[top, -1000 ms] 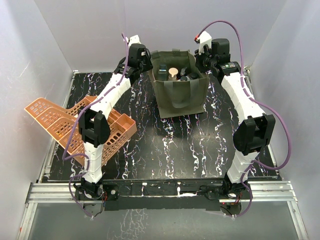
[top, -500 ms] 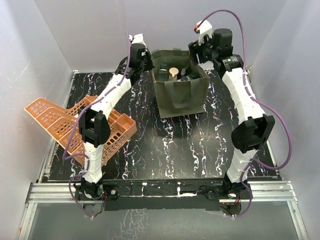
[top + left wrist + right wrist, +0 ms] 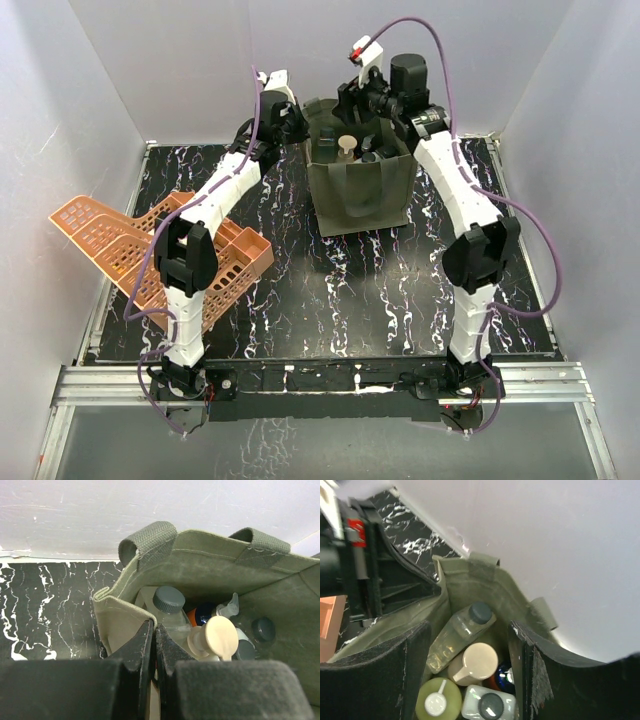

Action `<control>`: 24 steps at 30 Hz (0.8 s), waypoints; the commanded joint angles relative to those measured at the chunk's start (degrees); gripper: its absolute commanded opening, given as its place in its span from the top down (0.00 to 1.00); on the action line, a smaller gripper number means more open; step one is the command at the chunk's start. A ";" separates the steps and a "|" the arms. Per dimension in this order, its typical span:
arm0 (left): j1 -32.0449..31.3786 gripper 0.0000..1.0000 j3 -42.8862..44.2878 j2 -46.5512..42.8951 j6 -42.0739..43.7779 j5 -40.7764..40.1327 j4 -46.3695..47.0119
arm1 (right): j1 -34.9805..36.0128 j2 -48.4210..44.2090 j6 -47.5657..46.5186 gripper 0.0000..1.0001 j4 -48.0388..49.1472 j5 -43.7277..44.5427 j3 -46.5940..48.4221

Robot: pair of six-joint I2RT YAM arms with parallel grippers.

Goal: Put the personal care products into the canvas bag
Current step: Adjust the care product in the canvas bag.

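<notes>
The bag mouth is open upward, but the right pincer, jaws apart, hangs over it and bottles crowd the floor. The left pincer clamps the left rim. Orange baskets occupy the counter's left; its centre lies free.

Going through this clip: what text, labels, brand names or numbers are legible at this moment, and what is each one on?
No text can be read in any view.
The bottles show only caps and tops; no label faces a camera.
The canvas bag shows no print on the walls in view.
The red clip on the right arm's cable is too small to tell whether it bears marks.
</notes>
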 commanded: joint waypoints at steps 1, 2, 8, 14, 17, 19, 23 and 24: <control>-0.10 1.00 -1.27 -6.12 0.61 4.71 4.87 | 0.41 4.38 6.46 0.36 3.95 -2.79 2.48; -0.10 1.00 -1.52 -6.38 0.61 5.09 5.09 | 0.45 5.32 7.58 0.37 4.34 -2.73 2.38; -0.12 1.00 -2.76 -7.13 1.25 6.52 5.65 | 0.89 7.12 11.12 0.37 11.62 -2.78 -2.96; -0.15 1.00 -2.71 -7.21 1.60 8.86 6.09 | 1.00 8.74 12.00 0.37 15.42 -0.13 -4.71; -0.18 1.00 -3.21 -7.51 2.15 11.46 7.37 | 1.07 9.99 12.64 0.37 15.74 0.83 -4.22; -0.34 1.00 -3.66 -7.88 2.52 12.51 8.00 | 1.07 10.93 13.57 0.37 15.53 2.07 -3.73; -0.65 1.00 -4.58 -8.72 3.06 13.47 8.82 | 1.03 12.18 14.12 0.40 15.22 4.11 -3.23; -0.71 1.00 -4.61 -8.83 3.07 13.50 8.85 | 1.07 12.32 14.23 0.40 15.09 4.62 -3.41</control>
